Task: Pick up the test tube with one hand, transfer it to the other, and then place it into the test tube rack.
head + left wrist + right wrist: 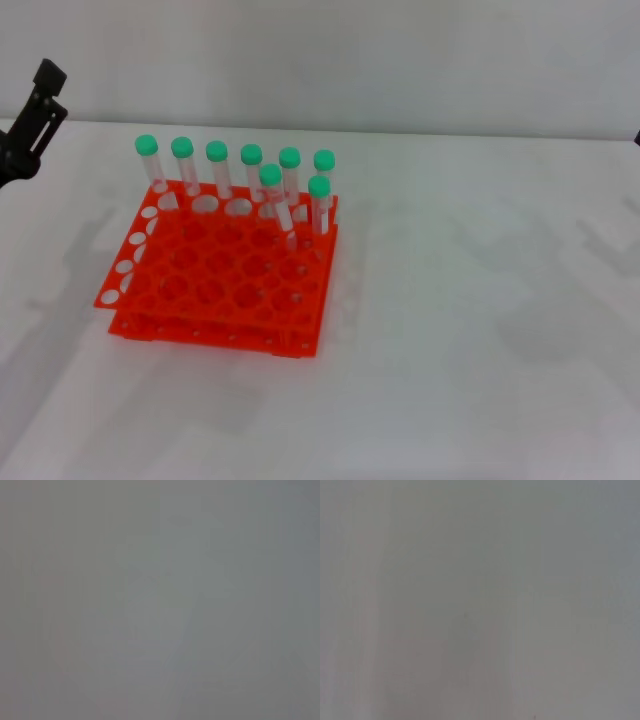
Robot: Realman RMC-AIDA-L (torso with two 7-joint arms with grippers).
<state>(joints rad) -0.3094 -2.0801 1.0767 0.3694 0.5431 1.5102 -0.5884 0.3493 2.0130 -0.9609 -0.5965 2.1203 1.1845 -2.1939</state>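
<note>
- Eight green-capped test tubes stand in the one test tube rack point(225, 275), which sits on the white table point(480, 330), left of the middle in the head view.
- Six of them form the far row: their caps lie at point(147, 145), point(181, 147), point(216, 151), point(251, 154), point(289, 157) and point(324, 160), counted from the robot's left to its right.
- Two more sit one row nearer: one tube point(277, 200) leans, its cap tipped toward the far-left, and another point(320, 203) stands upright just to its right, at the rack's right edge.
- Which of the eight is the task's own tube cannot be told, as all look alike; all are seated in holes and none is held.
- The rack is orange-red, two-tiered, with most of its round holes unfilled.
- One gripper shows: the left gripper point(40, 100), black, raised at the far-left edge of the head view, well apart from the rack and higher than the tube caps. Whether its fingers are spread or closed cannot be told; nothing is seen between them.
- The tubes lie to the right of that gripper and farther from the camera, the leftmost cap being the closest to it.
- At the right edge only a dark sliver point(637, 138) shows.
- Both wrist views give only a plain grey field.
</note>
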